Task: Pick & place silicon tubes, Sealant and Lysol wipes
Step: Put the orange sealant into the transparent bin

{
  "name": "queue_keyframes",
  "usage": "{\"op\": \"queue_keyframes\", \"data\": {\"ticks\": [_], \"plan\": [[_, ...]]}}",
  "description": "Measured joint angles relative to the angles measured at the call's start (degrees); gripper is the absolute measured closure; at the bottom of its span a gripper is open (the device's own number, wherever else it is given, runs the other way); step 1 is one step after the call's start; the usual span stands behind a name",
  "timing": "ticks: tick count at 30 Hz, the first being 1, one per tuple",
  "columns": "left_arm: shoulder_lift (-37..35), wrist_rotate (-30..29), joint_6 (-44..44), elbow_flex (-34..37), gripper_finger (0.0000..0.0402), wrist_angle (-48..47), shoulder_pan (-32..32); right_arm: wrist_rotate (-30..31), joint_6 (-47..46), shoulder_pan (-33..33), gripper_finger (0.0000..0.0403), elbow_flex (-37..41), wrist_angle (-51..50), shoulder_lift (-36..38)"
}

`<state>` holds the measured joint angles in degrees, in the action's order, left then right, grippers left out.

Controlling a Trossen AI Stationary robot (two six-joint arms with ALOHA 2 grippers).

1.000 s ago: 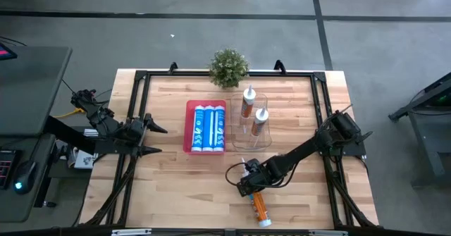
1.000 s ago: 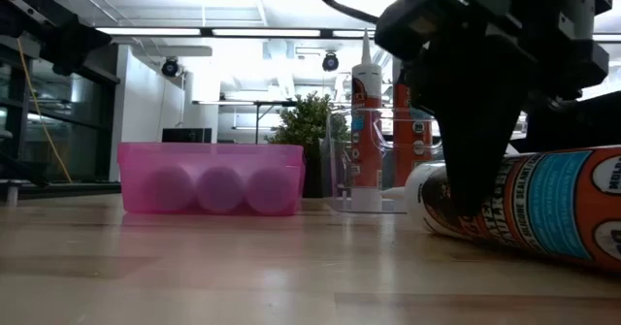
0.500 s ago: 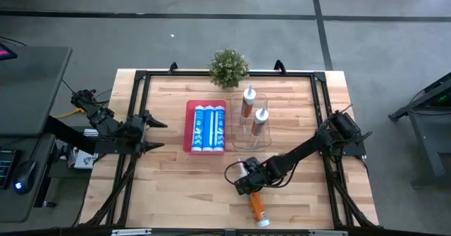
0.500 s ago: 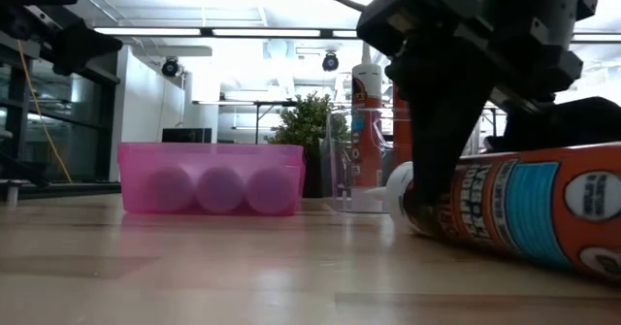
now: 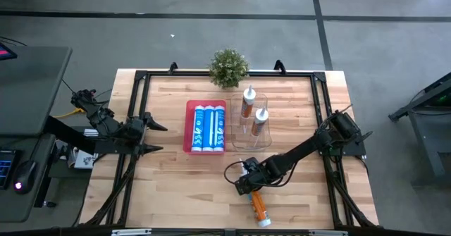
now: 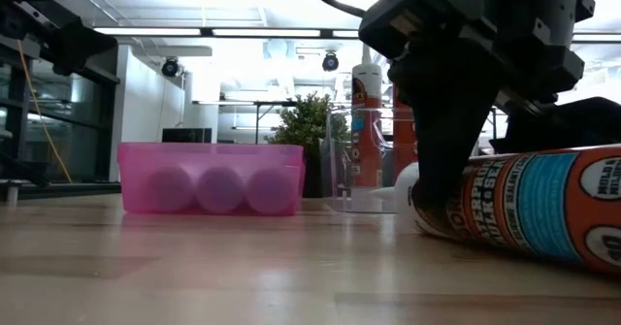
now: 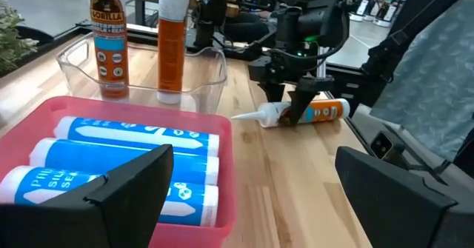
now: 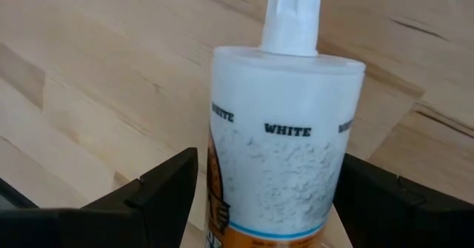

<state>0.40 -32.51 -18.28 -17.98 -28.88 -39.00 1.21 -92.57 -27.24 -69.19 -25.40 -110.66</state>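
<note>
- One orange-and-white sealant cartridge with a white nozzle [image 5: 258,209] lies on its side on the light wooden table [image 5: 169,179], near the front edge and right of centre.
- The right gripper [image 5: 244,182] is low over the nozzle end of this lying cartridge; in its wrist view its two dark fingers [image 8: 159,192] stand apart on either side of the white cap, and whether they press it cannot be told.
- In the low view the cartridge [image 6: 524,204] lies on the wood with the right gripper [image 6: 441,184] coming down around its nozzle end.
- Two more orange sealant cartridges [image 5: 254,110] stand upright inside one clear plastic bin [image 5: 265,139] at mid-table.
- Just beside that bin, on its left, one pink plastic tray [image 5: 187,127] holds three blue-and-white silicone tubes [image 5: 208,127] lying side by side.
- One small green potted plant [image 5: 228,67] stands at the far edge of the table, behind the tray and bin.
- The left gripper [image 5: 158,138] waits above the table near its left edge, its two fingers spread apart and holding nothing, well apart from the tray.
</note>
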Motion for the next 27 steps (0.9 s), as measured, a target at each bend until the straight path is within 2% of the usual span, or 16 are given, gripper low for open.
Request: {"op": "queue_keyframes", "data": {"ticks": [7,13,18,27], "plan": [[0.0,0.0,0.0,0.0,0.0032,0.01,0.0,-0.9,1.29,0.04,0.0121,-0.13,1.49,-1.47],[0.01,0.0,0.0,0.0,0.0032,0.01,0.0,1.42,-0.73,-0.02,0.0121,-0.11,1.71,-1.6],[-0.01,0.0,0.0,0.0,0.0032,0.01,0.0,-0.37,-1.61,0.66,0.0125,-0.14,1.03,-1.67],[-0.01,-0.02,0.0,0.0,0.0032,0.01,0.0,-0.95,-2.78,1.39,0.0191,-0.22,-1.34,-1.78]]}}
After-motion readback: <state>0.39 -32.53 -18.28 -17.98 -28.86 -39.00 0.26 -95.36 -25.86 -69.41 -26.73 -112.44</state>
